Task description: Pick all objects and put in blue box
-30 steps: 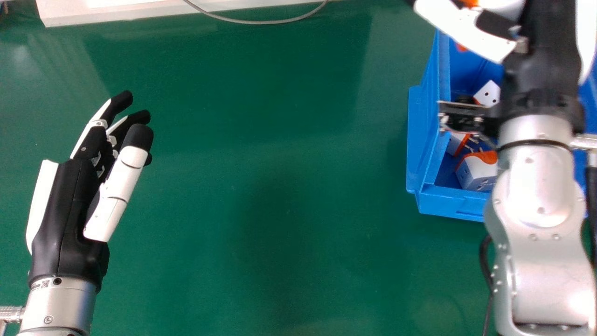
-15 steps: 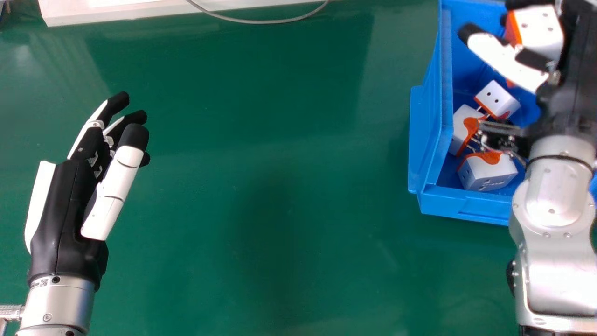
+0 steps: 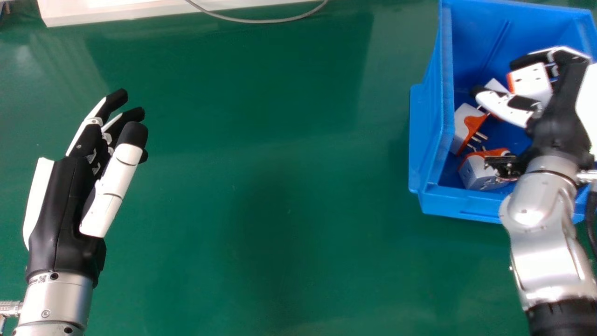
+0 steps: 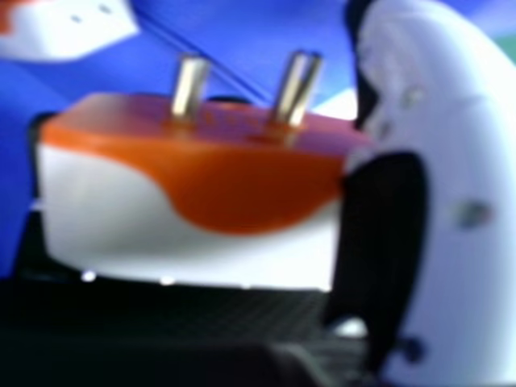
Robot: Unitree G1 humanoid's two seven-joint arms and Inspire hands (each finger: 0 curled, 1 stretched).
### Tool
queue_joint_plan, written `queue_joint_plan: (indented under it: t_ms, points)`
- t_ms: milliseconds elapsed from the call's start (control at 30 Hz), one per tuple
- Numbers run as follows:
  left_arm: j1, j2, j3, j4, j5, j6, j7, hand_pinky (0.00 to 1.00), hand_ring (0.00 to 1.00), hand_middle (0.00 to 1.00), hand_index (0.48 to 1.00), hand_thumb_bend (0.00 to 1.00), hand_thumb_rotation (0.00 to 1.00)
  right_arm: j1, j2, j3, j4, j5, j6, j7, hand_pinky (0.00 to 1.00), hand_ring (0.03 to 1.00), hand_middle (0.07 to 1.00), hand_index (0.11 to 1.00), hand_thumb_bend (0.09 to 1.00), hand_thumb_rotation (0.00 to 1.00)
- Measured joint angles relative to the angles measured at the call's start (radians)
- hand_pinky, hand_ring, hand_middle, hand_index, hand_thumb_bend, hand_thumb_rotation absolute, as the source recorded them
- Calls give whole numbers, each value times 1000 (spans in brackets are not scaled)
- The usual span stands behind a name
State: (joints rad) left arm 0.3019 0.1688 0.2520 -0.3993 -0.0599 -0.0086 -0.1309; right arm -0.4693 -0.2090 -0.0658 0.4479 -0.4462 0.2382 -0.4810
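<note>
The right hand [image 3: 562, 112] is at the blue box [image 3: 459, 200], on the right of the bench [image 3: 280, 186], with a white and orange plug adapter [image 3: 531, 83] gripped between its thumb and curled fingers. The adapter appears against the inside of the box in the head view; how high it sits above the bottom cannot be told. In the right hand view the adapter lies against the thumb, its orange face bearing metal prongs that point away from the dark fingers. Three more adapters lie in the box: a white and orange one [image 3: 465, 122] beside the left wall with its prongs facing right, another [image 3: 476, 173] nearer the robot, partly covered by the right wrist, and a third [image 3: 496, 86] mostly hidden behind the right thumb. The left hand [image 3: 60, 205] is over the left side of the bench, well apart from the box, holding nothing, its fingers loosely extended and slightly bent. At the far edge of the bench are a white object [image 3: 116, 13] and a thin grey cable [image 3: 261, 21] that curves beside it.
</note>
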Motion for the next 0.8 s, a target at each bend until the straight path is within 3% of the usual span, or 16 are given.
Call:
queue_joint_plan:
  t_ms: [333, 600, 800]
  points:
    - [1, 0, 1, 3, 0, -3, -1, 776, 847, 855, 886, 725, 771, -79, -49, 59, 243, -1, -4, -19, 331, 408, 490, 517, 493, 0]
    - [1, 0, 1, 3, -1, -3, -1, 773, 846, 853, 885, 731, 768, -84, -82, 110, 255, -36, -15, -27, 331, 423, 509, 494, 494, 0]
    - [1, 0, 1, 3, -1, -3, -2, 772, 845, 853, 884, 737, 767, -72, -98, 107, 239, 3, -94, 12, 333, 421, 516, 514, 492, 0]
